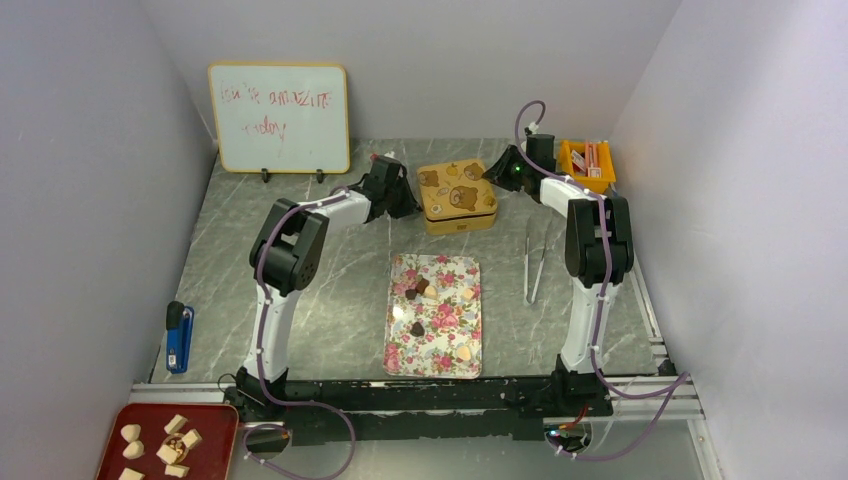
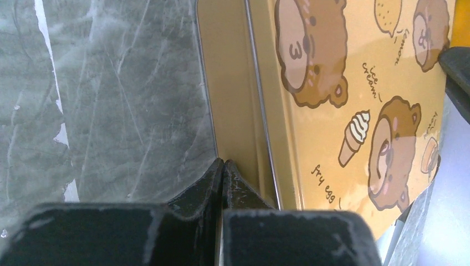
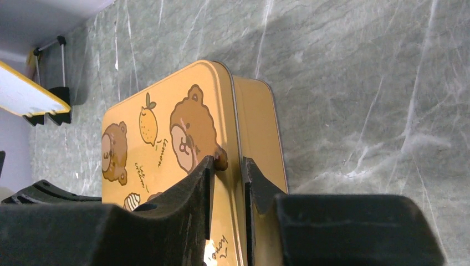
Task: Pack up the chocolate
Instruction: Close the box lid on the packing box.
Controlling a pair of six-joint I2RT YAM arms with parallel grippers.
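Observation:
The chocolate point(image 1: 415, 292), several small dark and tan sweets, lies on a floral tray point(image 1: 440, 345) in the middle of the table. A yellow bear-print tin point(image 1: 457, 195) stands behind the tray with its lid on. My left gripper point(image 1: 412, 203) is shut and empty, and its tips point(image 2: 223, 162) sit at the foot of the tin's left wall point(image 2: 233, 83). My right gripper point(image 1: 497, 172) is at the tin's right side. Its jaws point(image 3: 227, 160) are closed over the lid's edge point(image 3: 224, 111), one finger on top of the lid and one on the side wall.
Metal tweezers point(image 1: 535, 265) lie to the right of the tray. An orange bin point(image 1: 587, 165) is at the back right and a whiteboard point(image 1: 280, 117) at the back left. A blue tool point(image 1: 178, 337) lies at the left. A red tray point(image 1: 115, 440) with beige chunks point(image 1: 170, 440) sits at the near left.

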